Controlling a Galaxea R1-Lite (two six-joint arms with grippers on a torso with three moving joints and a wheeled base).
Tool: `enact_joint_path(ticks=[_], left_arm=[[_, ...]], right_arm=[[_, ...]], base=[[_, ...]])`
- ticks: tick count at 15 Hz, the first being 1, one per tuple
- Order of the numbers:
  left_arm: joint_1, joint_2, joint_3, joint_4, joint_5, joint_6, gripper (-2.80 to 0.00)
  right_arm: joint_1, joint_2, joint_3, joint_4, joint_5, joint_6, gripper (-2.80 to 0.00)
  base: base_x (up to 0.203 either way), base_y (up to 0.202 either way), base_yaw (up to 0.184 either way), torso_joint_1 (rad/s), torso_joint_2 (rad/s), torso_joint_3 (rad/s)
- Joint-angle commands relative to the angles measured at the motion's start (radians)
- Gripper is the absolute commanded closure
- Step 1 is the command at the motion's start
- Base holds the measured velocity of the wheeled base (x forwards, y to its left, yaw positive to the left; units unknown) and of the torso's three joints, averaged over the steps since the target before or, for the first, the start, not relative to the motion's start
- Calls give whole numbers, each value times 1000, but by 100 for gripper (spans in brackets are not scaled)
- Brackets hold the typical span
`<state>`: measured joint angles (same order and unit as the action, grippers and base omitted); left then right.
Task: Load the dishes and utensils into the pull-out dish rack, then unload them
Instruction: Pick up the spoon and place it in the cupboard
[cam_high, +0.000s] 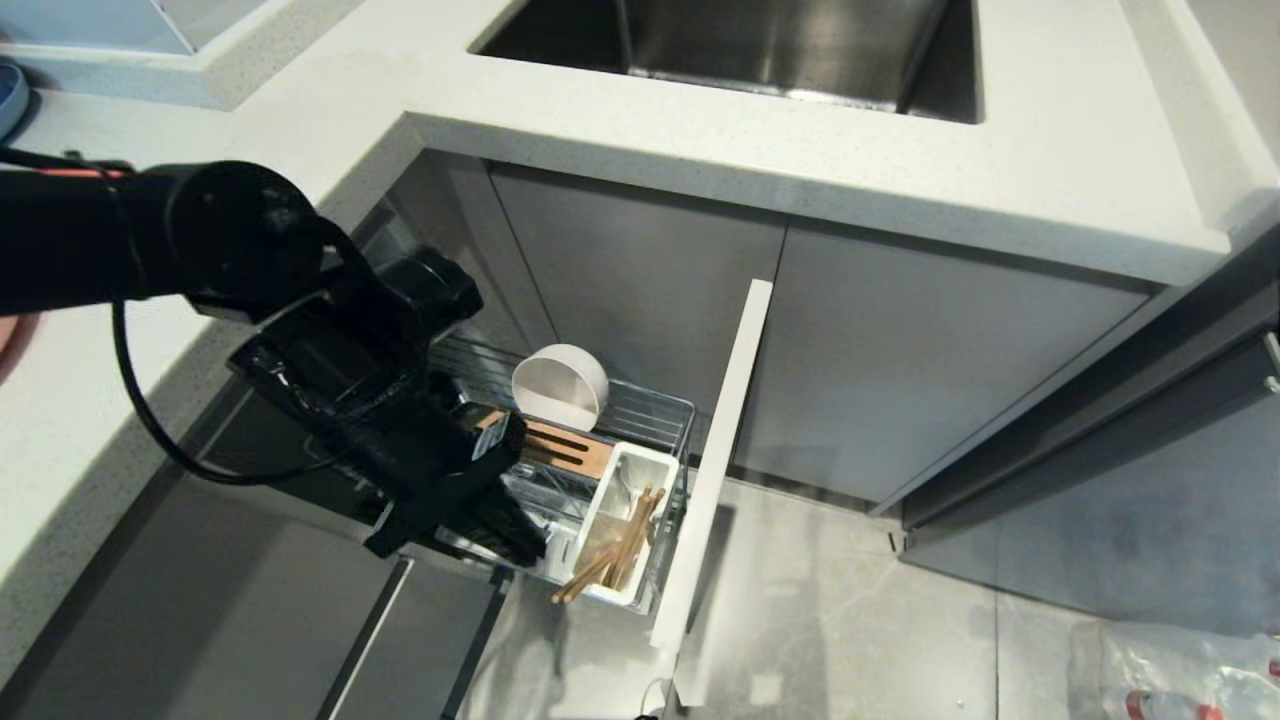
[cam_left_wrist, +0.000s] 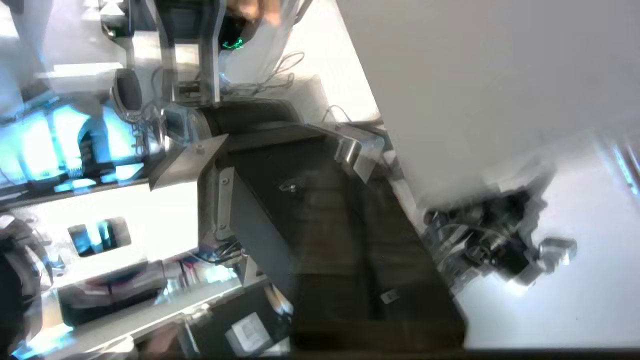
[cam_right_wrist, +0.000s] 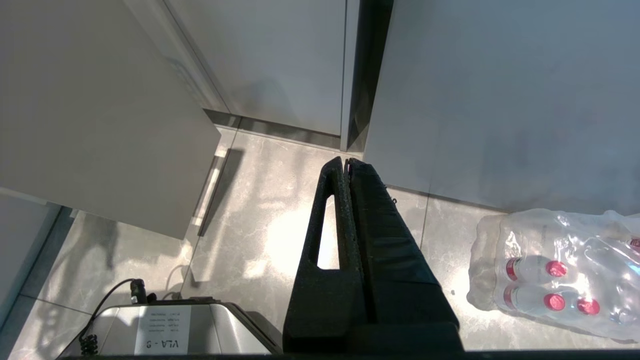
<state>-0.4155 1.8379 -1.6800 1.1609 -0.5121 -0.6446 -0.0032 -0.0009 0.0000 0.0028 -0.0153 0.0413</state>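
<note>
The pull-out dish rack (cam_high: 655, 400) stands drawn out from under the counter, its pale front panel (cam_high: 715, 460) edge-on to me. A white bowl (cam_high: 560, 385) stands on its side in the wire basket, behind the brown wooden insert (cam_high: 570, 450). The wooden chopsticks (cam_high: 610, 560) lean in the white caddy (cam_high: 630, 470). My left gripper (cam_high: 525, 540) hangs shut over the near side of the rack, beside the caddy, with nothing visible between its fingers; the left wrist view shows it (cam_left_wrist: 350, 180) as dark and blurred. My right gripper (cam_right_wrist: 346, 161) is parked shut above the floor.
The white countertop (cam_high: 700, 130) with the steel sink (cam_high: 750, 45) runs above the rack. Grey cabinet doors (cam_high: 900, 350) lie behind the panel. A blue dish edge (cam_high: 10, 95) shows at the far left. A shrink-wrapped pack of bottles (cam_right_wrist: 560, 272) lies on the floor.
</note>
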Motion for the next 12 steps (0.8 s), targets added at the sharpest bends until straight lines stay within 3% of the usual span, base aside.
enact_joint_path(ticks=[1,3,7,8,10,12], left_arm=[[-13,-103,-2,10,-2,-4,0],[-28,-192,-10,14,9,-7,0],[-40,-391,-35,15,98,-10,0],[-38,-443,-48,15,141,-9,0],[-13,-531,-103,16,286,-6,0],[70,-574,-160,16,386,18,0]], right_arm=[[1,1,2,0,0,0,0],[0,1,2,0,0,0,0],[0,1,2,0,0,0,0],[0,1,2,0,0,0,0],[0,1,2,0,0,0,0],[0,1,2,0,0,0,0]], base=[[0,0,0,0,0,0],[0,0,0,0,0,0],[0,0,0,0,0,0],[0,0,0,0,0,0],[0,0,0,0,0,0],[0,0,0,0,0,0]])
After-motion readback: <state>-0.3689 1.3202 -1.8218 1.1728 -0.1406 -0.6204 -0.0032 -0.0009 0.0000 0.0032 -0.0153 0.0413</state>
